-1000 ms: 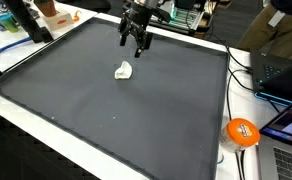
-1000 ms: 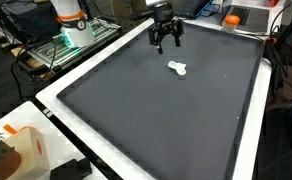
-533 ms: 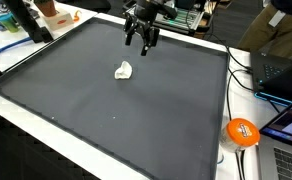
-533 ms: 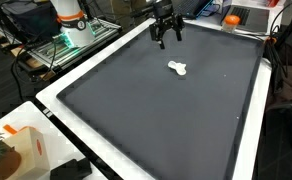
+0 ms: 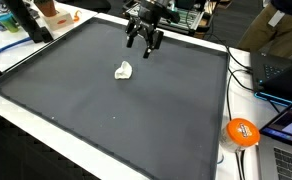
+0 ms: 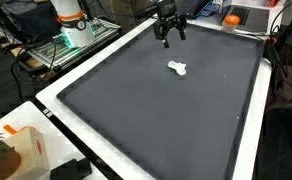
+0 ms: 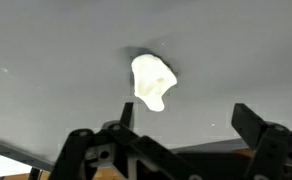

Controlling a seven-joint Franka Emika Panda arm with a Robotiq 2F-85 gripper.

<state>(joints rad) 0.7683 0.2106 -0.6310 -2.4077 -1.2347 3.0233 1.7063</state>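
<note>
Gripper (image 5: 141, 46) hangs with jaws spread wide and nothing in them, above the far edge of the dark mat (image 5: 136, 120). Small white crumpled wad (image 5: 123, 70) lies flat on the mat near that edge, apart from the fingers and untouched; the wrist view shows the wad (image 7: 151, 82) ahead of the jaws. The step reads as hovering before any contact. A grasp would call for centring over the wad, then lowering straight down.

Probably a lab: laptops (image 5: 282, 72), loose cables (image 5: 242, 72), cluttered benches (image 5: 10, 40)
</note>
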